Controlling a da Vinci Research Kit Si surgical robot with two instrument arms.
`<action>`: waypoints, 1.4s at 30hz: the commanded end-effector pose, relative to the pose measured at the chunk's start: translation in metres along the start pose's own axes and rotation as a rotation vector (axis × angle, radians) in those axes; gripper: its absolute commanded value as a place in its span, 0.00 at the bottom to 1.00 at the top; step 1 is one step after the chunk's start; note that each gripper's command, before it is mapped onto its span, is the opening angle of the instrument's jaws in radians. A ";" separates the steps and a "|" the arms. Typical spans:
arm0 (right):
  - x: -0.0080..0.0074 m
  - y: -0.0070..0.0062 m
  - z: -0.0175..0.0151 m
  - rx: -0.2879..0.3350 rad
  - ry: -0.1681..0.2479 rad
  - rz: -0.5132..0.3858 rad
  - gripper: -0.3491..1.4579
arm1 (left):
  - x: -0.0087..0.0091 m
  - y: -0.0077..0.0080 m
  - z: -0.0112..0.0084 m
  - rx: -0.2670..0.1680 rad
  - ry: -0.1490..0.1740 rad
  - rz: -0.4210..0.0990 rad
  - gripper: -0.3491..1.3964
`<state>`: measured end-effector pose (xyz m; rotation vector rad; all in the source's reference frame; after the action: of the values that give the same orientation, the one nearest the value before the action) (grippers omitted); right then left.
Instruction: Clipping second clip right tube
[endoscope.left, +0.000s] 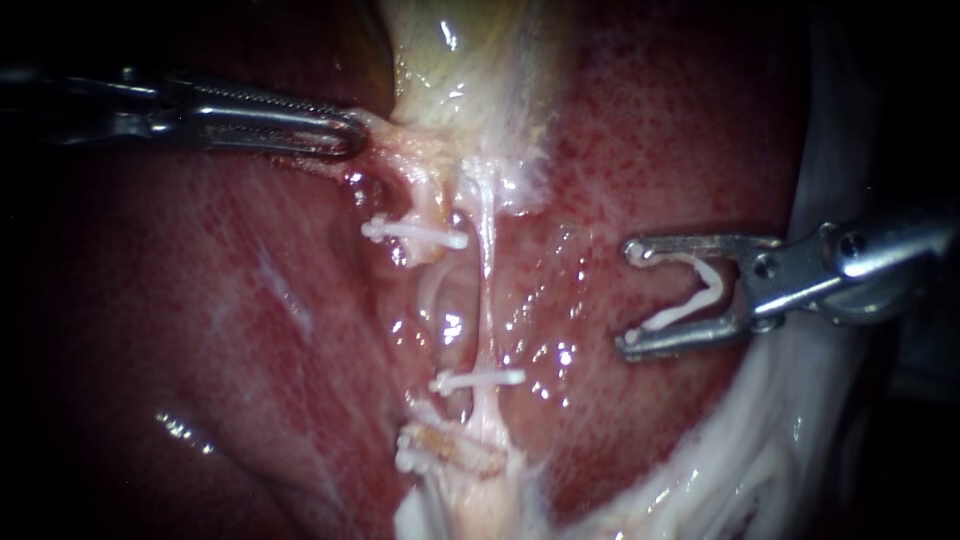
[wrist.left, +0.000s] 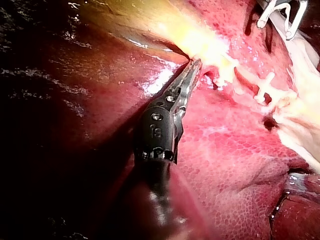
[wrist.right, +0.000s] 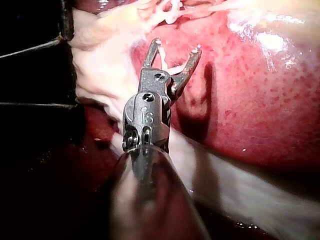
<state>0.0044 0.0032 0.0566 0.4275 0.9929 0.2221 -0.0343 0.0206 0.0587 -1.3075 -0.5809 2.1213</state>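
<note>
Right instrument (endoscope.left: 630, 296): jaws spread wide, cradling a loaded clip (endoscope.left: 690, 295), mouth facing the right tube.
Right tube (endoscope.left: 488, 270): left of those jaws, running crosswise to them, lower clip (endoscope.left: 478, 380) on it.
Left instrument (endoscope.left: 348, 135): I'm clamped on the gallbladder (endoscope.left: 470, 60) edge.

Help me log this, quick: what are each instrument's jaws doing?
Left instrument: jaws shut on pale tissue under the gallbladder.
Right instrument: jaws hold an open white clip.
</note>
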 end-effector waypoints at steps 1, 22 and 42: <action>0.0000 0.0000 0.0000 0.001 0.000 0.000 0.47 | 0.0004 0.0001 -0.0006 -0.003 0.000 -0.002 0.00; 0.0027 0.0002 0.0050 0.131 0.067 0.181 0.47 | 0.0047 0.0015 -0.0068 0.024 0.033 0.006 0.00; 0.0011 0.0016 0.0150 0.243 0.140 0.377 0.47 | 0.0050 0.0020 -0.0068 0.027 0.034 0.004 0.00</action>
<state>0.0179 0.0014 0.0638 0.8433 1.0783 0.4842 -0.0305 0.0229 0.0513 -1.3286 -0.5343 2.0995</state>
